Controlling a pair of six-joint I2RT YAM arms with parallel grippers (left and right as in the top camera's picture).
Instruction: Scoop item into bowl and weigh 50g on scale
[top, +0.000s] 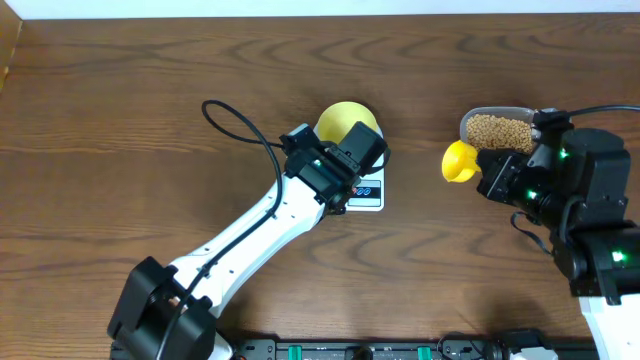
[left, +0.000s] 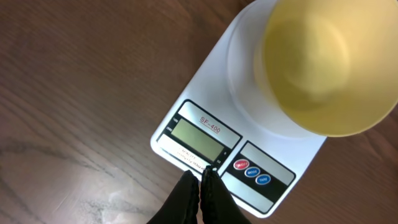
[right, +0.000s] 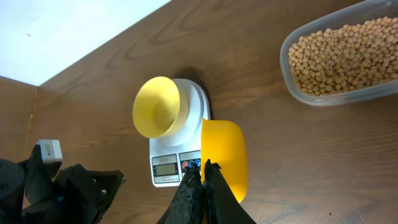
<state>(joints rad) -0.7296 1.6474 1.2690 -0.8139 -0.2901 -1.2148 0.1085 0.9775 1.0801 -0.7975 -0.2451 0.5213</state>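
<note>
Judged progress as early: container placement done, scooping and weighing to target not yet done.

Noted the table (top: 120, 120) as dark brown wood, flat and matte, with pronounced grain. Noted the scale (left: 214, 93) as a smooth white plastic rectangle with a round platform, a grey display (left: 199, 138) and small coloured buttons; read no digits on the display. Noted the tub (right: 329, 101) as clear rigid plastic with rounded corners, standing on the table well apart from the scale. Found the bowl (left: 323, 68) seated on the scale platform: pale yellow, round, smooth-walled, empty.

Found the scoop (right: 224, 155), yellow moulded plastic, raised just beside the tub on the scale side and clamped in the clenched jaws of the right gripper (right: 203, 171); saw no load in it. Found the left gripper (left: 202, 180) with jaws clenched on nothing, tips hanging over the front edge of the scale near the display.

Found the beans (right: 342, 53), small, round, tan and dry-looking, lying only in the tub.
</note>
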